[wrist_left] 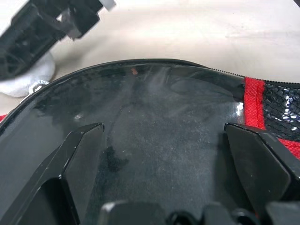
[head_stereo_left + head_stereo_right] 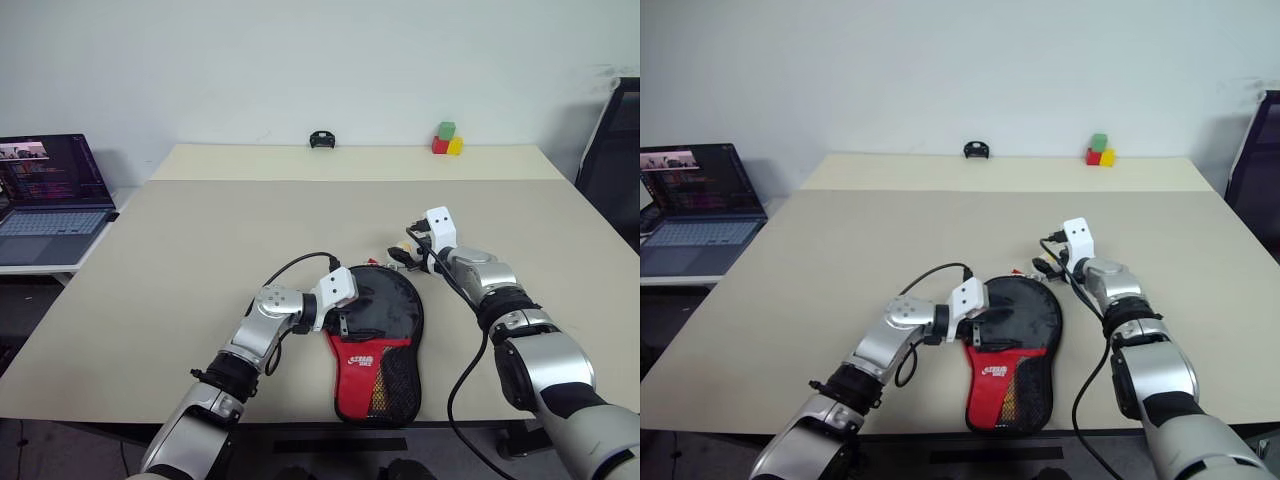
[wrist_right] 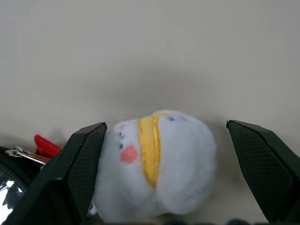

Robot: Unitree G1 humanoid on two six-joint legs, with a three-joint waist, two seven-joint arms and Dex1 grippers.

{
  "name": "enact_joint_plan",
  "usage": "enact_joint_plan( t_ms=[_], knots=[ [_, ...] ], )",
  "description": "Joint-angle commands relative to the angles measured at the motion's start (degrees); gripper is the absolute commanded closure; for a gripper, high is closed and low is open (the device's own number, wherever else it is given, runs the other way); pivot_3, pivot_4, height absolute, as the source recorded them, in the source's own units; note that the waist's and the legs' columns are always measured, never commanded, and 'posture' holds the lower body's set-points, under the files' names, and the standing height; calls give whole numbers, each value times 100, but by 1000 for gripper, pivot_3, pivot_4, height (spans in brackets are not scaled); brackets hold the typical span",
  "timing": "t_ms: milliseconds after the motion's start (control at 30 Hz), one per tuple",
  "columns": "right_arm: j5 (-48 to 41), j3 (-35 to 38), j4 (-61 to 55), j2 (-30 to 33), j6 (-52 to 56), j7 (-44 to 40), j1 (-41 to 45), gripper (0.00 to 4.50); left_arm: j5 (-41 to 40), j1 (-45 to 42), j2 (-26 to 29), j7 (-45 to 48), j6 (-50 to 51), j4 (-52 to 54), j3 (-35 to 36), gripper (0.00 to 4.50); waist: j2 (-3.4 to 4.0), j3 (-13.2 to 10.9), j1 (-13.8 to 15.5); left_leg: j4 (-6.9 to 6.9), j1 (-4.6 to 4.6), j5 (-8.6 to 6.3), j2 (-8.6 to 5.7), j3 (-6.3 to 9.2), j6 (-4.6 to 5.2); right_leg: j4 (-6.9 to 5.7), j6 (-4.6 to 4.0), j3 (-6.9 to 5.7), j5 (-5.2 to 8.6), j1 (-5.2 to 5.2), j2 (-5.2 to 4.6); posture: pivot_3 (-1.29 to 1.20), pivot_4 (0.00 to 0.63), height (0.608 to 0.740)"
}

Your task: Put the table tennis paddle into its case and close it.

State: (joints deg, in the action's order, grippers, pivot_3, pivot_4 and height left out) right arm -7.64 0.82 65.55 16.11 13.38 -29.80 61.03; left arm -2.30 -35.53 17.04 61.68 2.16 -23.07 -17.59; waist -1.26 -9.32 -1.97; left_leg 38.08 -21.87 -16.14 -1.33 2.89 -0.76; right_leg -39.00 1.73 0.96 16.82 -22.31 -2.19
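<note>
Case (image 2: 375,345) flat on counter (image 2: 200,250) near front edge, red/mesh panel up; paddle (image 1: 154,140) apparently inside, black face behind clear window. L tool (image 1: 164,136) wide open over round end, holding nothing. R tool (image 3: 168,140) wide open, straddling white-yellow charm (image 3: 159,164) by case top, not gripping.

Table (image 2: 200,230) bare w/ free room; charm (image 3: 159,164) betw. right jaws.
</note>
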Motion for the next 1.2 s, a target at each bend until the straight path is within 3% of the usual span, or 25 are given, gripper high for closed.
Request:
enact_joint_plan(
  t_ms=[33, 200, 233, 300, 500, 633, 967, 1200],
  knots=[
    [113, 72, 130, -86, -216, 14, 224, 0, 23, 72, 71, -27, 56, 138, -2, 28, 1, 0, -2, 0, 0, 0, 0, 1, 0, 0, 0, 0, 0, 0, 0, 0, 150, 740],
    [276, 54, 187, -120, -271, 4, 206, 0, 32, 64, 69, -41, 50, 116, -21, 28, 2, 0, 1, 0, -1, 0, 0, 0, 0, 0, 0, -1, 0, 0, -1, 0, 150, 740],
    [307, 43, 176, -122, -279, 4, 188, 186, 33, 63, 66, -42, 48, 111, -25, 4, 2, 0, 1, 0, -1, 0, 0, 0, 0, 0, 0, -1, 0, 0, -1, 0, 150, 740],
    [370, 9, 143, -124, -301, -12, 145, 642, 33, 58, 57, -44, 46, 93, -30, 0, 2, 0, 1, 0, 0, 0, 0, 1, 0, -1, 0, -1, 0, 0, -1, 0, 150, 740],
    [395, 92, 82, -152, -265, -7, 74, 2668, 97, 13, 37, -54, -16, -98, -70, 0, 3, 1, 1, 0, 0, 0, 0, 1, 0, -1, 0, -1, 0, 0, -1, 0, 150, 740],
    [398, 112, 29, -178, -238, 13, 26, 3591, 170, -36, 10, -51, -89, -361, -125, 0, 5, 3, 2, 1, 2, 0, 0, 1, 0, -1, 0, -1, 0, 2, -1, 0, 150, 740],
    [319, 168, -672, -2, 86, -31, -290, 3826, 208, 5, -72, 68, -285, -1320, -178, 0, 34, 33, 8, 3, 16, 0, -1, 1, 0, -7, -1, -2, -1, 16, -2, 0, 150, 740],
    [191, 181, -2251, 319, 894, -92, -1165, 3826, 356, -10, -50, 76, -572, -1845, -269, 0, 40, 45, 16, 1, 44, -1, -1, 6, 1, -2, -1, -6, -1, 49, -2, 0, 150, 740]
  ],
)
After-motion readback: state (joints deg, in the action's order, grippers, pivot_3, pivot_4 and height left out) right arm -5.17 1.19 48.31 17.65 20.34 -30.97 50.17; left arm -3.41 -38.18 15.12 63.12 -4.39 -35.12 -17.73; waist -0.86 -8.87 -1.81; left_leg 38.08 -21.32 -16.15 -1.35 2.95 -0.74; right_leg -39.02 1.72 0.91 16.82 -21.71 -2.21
